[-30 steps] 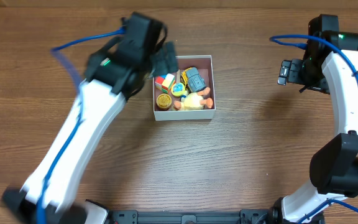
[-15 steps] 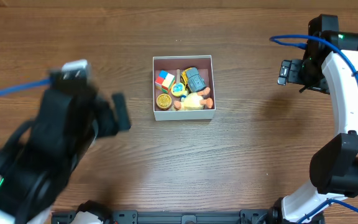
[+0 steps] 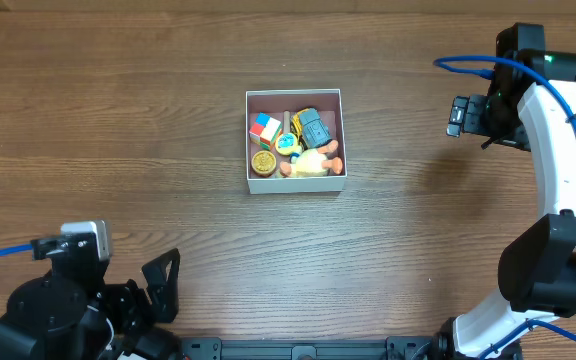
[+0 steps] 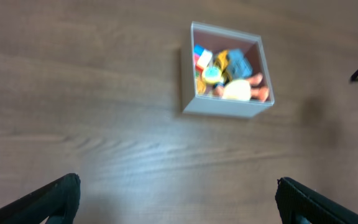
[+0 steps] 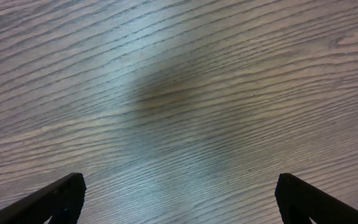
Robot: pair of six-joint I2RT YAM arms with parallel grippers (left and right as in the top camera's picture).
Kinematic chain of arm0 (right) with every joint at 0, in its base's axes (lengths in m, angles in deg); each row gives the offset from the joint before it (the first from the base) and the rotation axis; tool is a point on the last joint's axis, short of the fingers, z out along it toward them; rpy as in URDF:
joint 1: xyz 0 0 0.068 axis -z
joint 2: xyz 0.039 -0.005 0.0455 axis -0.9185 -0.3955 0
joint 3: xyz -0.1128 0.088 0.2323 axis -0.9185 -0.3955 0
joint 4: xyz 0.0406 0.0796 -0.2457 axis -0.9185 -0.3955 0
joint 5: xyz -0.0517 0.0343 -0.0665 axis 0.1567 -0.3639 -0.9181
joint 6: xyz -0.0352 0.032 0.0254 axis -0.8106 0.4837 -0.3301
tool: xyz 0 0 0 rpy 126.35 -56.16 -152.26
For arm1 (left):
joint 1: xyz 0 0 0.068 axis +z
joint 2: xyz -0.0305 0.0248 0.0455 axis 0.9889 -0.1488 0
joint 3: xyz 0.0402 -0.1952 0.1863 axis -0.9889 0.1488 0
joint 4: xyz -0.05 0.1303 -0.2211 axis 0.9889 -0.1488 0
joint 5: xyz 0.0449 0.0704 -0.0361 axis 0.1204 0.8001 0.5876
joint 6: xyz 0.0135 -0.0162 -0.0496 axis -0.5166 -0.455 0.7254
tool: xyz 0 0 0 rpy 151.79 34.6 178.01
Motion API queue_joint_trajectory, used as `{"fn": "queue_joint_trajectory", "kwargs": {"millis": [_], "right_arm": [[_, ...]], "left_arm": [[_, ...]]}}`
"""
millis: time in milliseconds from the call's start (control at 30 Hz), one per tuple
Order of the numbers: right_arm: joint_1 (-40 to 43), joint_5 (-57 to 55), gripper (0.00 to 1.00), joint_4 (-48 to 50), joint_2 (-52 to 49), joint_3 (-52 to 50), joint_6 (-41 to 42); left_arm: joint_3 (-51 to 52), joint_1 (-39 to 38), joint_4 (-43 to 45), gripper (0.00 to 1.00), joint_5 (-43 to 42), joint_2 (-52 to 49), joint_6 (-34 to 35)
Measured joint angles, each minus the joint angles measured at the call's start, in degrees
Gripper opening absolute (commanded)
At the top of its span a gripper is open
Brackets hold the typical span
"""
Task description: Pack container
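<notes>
The container (image 3: pixel 251 138), a square white-walled box with a pinkish inside, sits at the middle of the table and holds several small toys. It also shows in the left wrist view (image 4: pixel 225 107), blurred. My left gripper (image 3: pixel 161 285) is open and empty at the front left corner, far from the container; its fingertips frame bare wood in the left wrist view (image 4: pixel 178 202). My right gripper (image 3: pixel 455 116) is open and empty at the right side, level with the container; the right wrist view (image 5: pixel 179 199) shows only bare wood between its fingers.
Blue cables run from both arms. The right arm's white links stretch down the right edge of the table (image 3: pixel 568 180). The wooden tabletop (image 3: pixel 298 250) surrounds the container on all sides.
My left arm has pulled away from the container's left side, swinging down and back to the front left corner. The right arm and the container have not moved.
</notes>
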Motion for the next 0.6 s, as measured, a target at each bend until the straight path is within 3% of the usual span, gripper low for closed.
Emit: {"fn": "queue_joint_trajectory", "kwargs": {"millis": [300, 600], "right_arm": [[0.0, 0.0, 1.00, 0.0, 0.0, 0.0, 0.0], [0.0, 0.0, 1.00, 0.0, 0.0, 0.0, 0.0]], "left_arm": [[3.8, 0.0, 1.9, 1.00, -0.4, 0.1, -2.2], [18.9, 1.9, 21.2, 1.00, -3.5, 0.4, -10.7]]}}
